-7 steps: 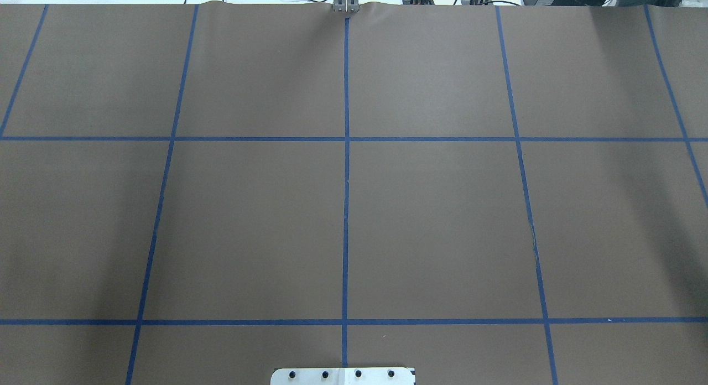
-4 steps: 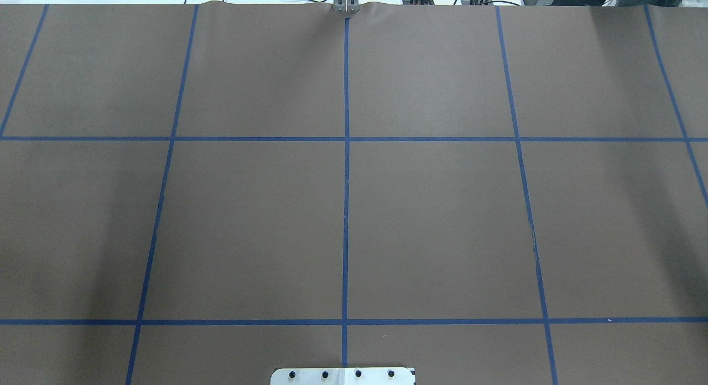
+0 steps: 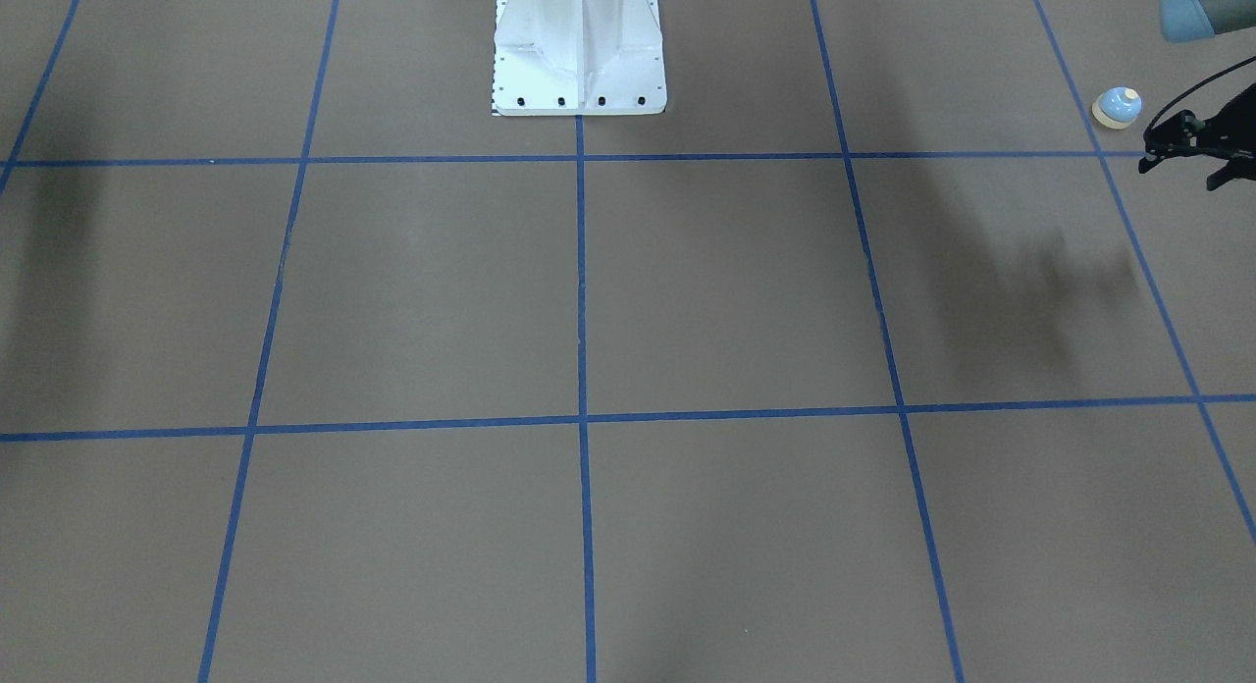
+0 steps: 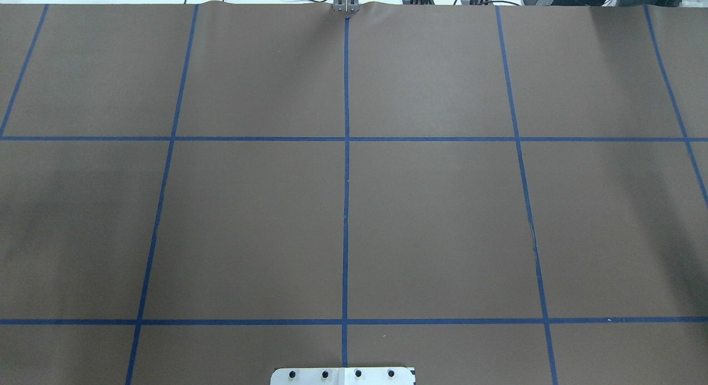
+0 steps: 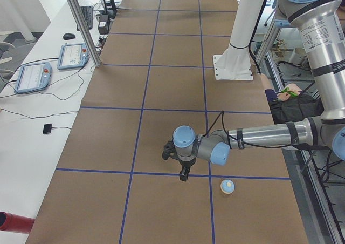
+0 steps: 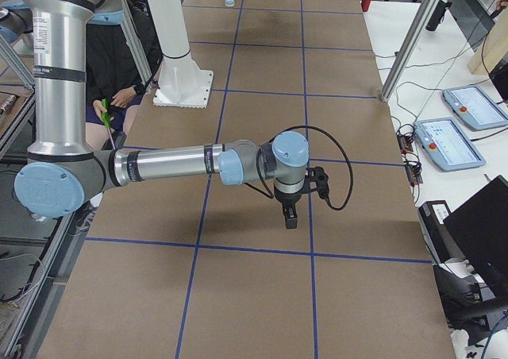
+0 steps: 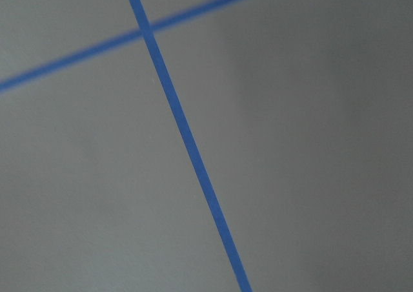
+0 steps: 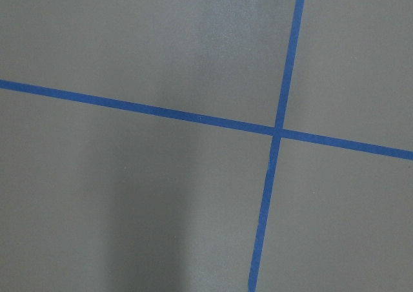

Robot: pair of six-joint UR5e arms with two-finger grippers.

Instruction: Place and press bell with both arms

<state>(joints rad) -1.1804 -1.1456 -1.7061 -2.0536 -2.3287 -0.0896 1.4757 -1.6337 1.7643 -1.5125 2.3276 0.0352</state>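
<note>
The small light-blue bell [image 3: 1118, 107] with a cream base stands upright on the brown table cover near the left end; it also shows in the exterior left view [image 5: 227, 187] and far off in the exterior right view [image 6: 229, 1]. My left gripper [image 3: 1177, 143] hovers beside it, apart from it and cut off by the frame edge; in the exterior left view it [image 5: 183, 171] hangs above a blue tape line. I cannot tell whether it is open or shut. My right gripper [image 6: 288, 214] hangs over the table's right end; I cannot tell its state. Neither holds anything.
The white bolted pedestal [image 3: 579, 50] stands at the robot's side of the table. Blue tape lines [image 4: 345, 208] divide the brown cover into squares. Both wrist views show only cover and tape. Tablets [image 5: 33, 75] lie on the side bench.
No arm or object appears in the overhead view. My left gripper has moved down and sideways, and the soft shadow on the table's left part has shifted and faded a little.
</note>
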